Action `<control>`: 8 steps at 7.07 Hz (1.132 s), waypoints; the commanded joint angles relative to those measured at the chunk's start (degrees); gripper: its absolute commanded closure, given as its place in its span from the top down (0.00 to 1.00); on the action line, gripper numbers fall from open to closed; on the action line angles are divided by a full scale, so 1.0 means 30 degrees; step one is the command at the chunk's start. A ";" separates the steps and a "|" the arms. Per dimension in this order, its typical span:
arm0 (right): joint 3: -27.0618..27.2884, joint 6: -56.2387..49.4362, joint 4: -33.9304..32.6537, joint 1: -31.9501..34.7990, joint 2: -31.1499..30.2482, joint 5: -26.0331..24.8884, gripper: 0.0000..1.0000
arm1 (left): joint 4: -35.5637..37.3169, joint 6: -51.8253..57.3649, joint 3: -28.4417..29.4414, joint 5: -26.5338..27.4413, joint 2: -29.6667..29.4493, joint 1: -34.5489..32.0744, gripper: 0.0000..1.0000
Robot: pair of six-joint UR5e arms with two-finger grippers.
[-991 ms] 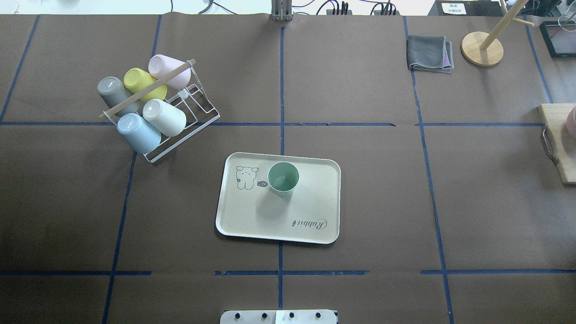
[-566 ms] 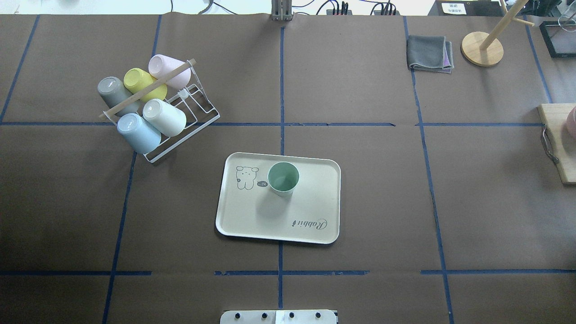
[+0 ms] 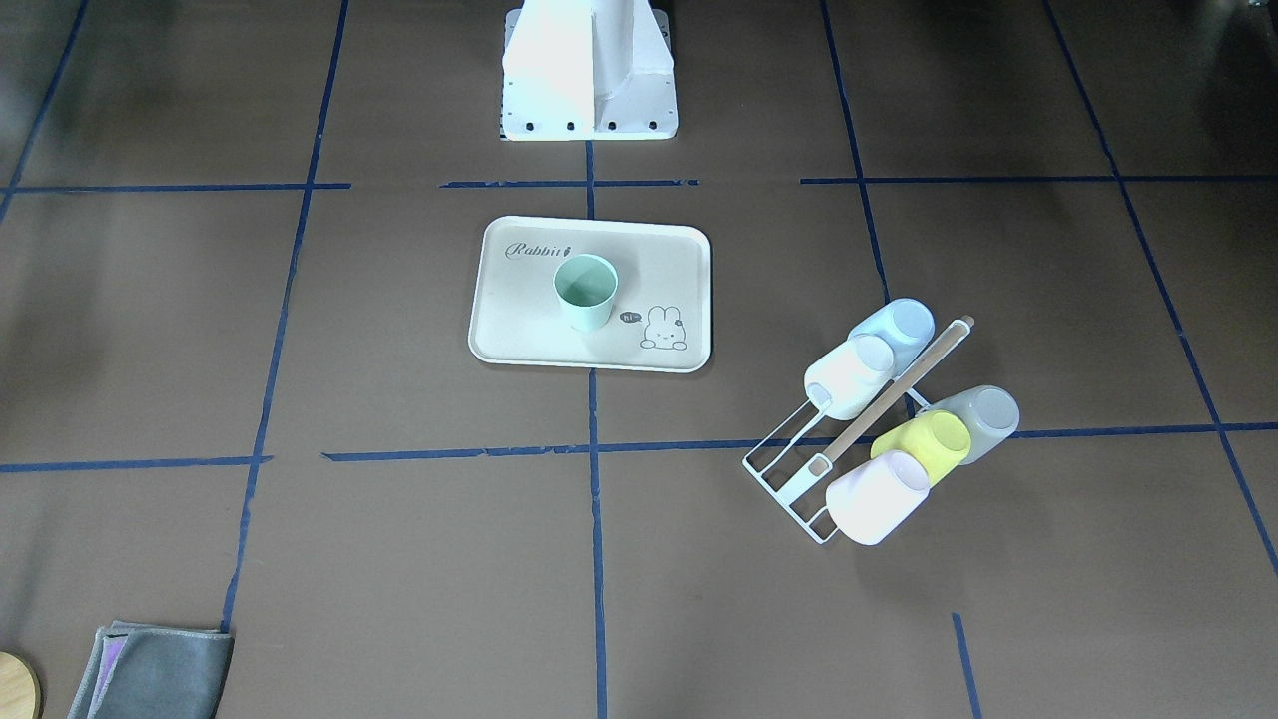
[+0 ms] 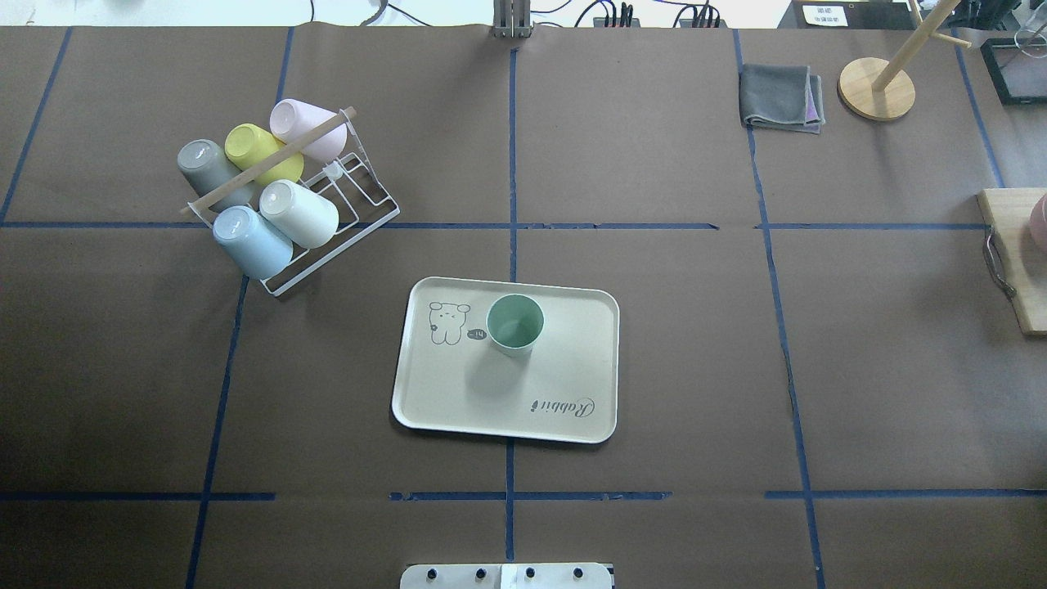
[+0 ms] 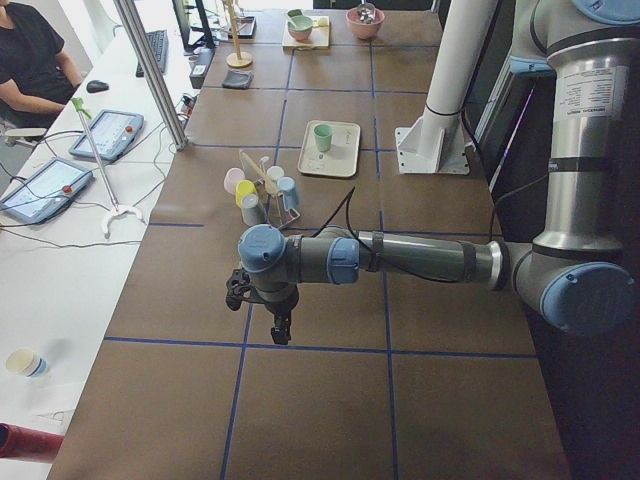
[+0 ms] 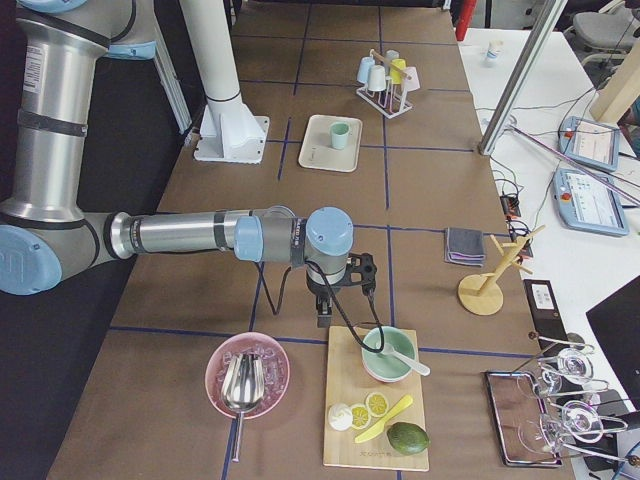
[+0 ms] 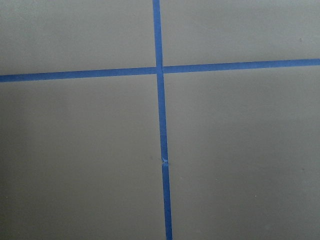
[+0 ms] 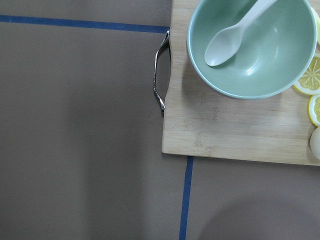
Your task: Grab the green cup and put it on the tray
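Observation:
The green cup stands upright and empty on the cream tray, near its bunny drawing, at the table's middle. The front-facing view shows the same cup on the tray. No gripper is near them. My left gripper hangs over bare table at the left end, seen only in the exterior left view; it is open. My right gripper hangs by the wooden board at the right end, seen only in the exterior right view; it is open.
A white wire rack with several cups lying in it stands at the back left. A folded grey cloth and a wooden stand are at the back right. A wooden board carries a green bowl with a spoon.

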 commanded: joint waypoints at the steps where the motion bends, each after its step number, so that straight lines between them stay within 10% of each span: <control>1: -0.0174 0.0000 0.0030 -0.0058 0.0011 -0.0021 1.00 | 0.0012 0.0000 -0.1131 0.0021 0.1123 0.0093 1.00; 8: -0.0204 -0.0030 0.0001 -0.0030 0.0275 -0.0050 1.00 | -0.0017 0.0000 -0.0898 0.0080 0.0982 0.0094 1.00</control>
